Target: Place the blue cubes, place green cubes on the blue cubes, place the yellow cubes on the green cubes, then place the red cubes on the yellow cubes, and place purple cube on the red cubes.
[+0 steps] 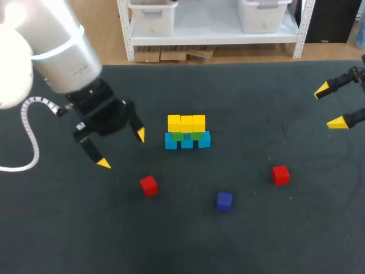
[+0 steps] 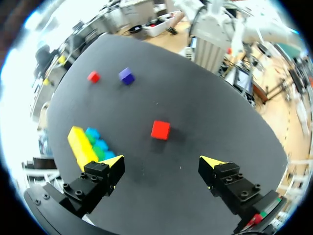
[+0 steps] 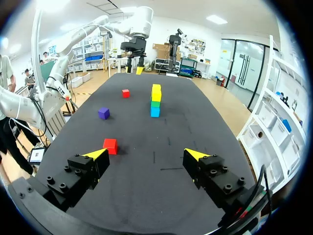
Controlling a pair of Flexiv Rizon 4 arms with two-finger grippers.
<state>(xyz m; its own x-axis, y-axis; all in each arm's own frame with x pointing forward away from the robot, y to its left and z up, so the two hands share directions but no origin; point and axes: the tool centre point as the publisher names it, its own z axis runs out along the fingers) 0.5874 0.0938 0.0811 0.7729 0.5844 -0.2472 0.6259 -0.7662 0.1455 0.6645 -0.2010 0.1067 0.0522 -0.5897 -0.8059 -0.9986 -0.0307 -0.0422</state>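
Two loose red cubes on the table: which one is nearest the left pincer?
The small red cube left of the purple cube, just ahead of the left pincer. The other red cube lies right of the purple one.

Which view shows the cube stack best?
The head view: the stack shows blue, green and yellow rows side by side. The right wrist view sees it end-on, one column; the left wrist view, slanted.

Dark table [image 1: 256,228] carries blue cubes [image 1: 187,143], red cubes [image 1: 148,185], purple cube [image 1: 224,201].
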